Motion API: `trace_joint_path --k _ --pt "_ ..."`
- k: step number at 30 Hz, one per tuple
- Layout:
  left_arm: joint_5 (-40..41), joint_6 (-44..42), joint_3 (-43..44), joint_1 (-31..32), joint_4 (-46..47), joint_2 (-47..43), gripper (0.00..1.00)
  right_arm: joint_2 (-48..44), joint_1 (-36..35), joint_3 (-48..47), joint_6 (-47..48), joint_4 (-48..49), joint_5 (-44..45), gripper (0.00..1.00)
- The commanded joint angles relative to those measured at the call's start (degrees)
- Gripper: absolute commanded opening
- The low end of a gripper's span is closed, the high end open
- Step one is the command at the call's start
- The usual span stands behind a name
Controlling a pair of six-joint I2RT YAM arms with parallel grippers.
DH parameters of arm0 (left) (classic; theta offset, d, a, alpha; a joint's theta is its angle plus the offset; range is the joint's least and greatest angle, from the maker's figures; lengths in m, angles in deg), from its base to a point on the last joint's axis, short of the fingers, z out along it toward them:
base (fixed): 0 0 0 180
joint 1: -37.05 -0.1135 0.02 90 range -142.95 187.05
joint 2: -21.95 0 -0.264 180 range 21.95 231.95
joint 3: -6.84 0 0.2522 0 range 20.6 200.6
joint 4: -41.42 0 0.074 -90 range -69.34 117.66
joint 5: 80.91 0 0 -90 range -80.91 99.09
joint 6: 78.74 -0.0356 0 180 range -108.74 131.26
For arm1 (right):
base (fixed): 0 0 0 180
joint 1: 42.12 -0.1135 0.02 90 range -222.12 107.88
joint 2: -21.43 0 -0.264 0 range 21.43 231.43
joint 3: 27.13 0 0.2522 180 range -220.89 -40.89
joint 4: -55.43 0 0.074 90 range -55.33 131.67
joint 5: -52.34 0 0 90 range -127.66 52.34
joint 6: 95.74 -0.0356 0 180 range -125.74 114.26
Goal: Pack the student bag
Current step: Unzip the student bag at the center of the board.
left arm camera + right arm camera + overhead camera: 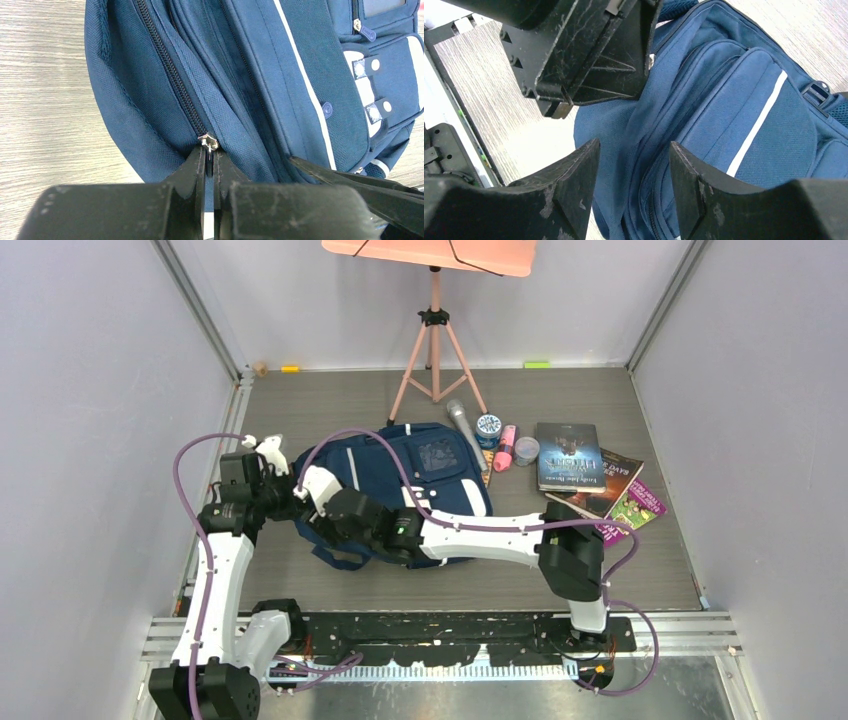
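The student bag (440, 465) lies flat on the table, navy with thin white stripes and a white patch on its front pocket. My left gripper (290, 496) is at the bag's left edge, shut on the metal zipper pull (209, 142) at the end of a closed black zip; in the left wrist view its gripper (210, 152) tips pinch right under the slider. My right gripper (305, 502) reaches across the bag (734, 110) to the same corner. Its gripper (634, 150) stands open, straddling folds of blue fabric beside a zip, with the left fingers (624, 55) just ahead.
Right of the bag lie a silver microphone (462, 425), a round tin (489, 427), a pink highlighter (504, 447), a small clear tub (526, 450) and several books (568, 455). A pink tripod (434, 350) stands behind. Walls close in on the left, right and far sides.
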Motion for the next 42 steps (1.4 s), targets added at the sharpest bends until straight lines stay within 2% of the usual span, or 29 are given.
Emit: trace_joint_path --k 1,2,3,4,6,10,24,42 --pt "-3.66 -0.03 0.79 -0.05 5.67 -1.02 0.00 2.23 0.12 -3.37 1.25 1.92 -0.07 0.57" --pt "-3.73 -0.03 0.79 -0.05 5.67 -0.97 0.00 2.48 0.12 -3.58 1.27 1.91 0.04 0.56" --pt "-3.77 -0.03 0.84 -0.06 5.67 -0.95 0.00 2.88 0.12 -3.59 1.27 2.05 0.26 0.51" --pt "-3.71 -0.03 0.88 -0.06 5.67 -0.95 0.00 3.09 0.12 -3.39 1.28 2.50 0.98 0.38" --pt "-3.74 -0.03 0.88 -0.05 5.67 -1.00 0.00 3.09 0.12 -2.59 1.94 3.76 2.11 0.24" --pt "-3.61 -0.11 0.88 -0.05 5.76 -1.01 0.00 2.64 0.13 -1.58 2.71 4.76 4.06 0.02" --pt "7.73 -0.53 2.93 -0.06 4.52 -0.98 0.00 -5.90 -1.87 8.52 -0.48 4.34 4.84 0.00" --pt "17.31 -1.56 7.80 -0.14 0.64 5.49 0.00 -15.71 -6.25 18.65 -4.04 3.35 2.25 0.01"
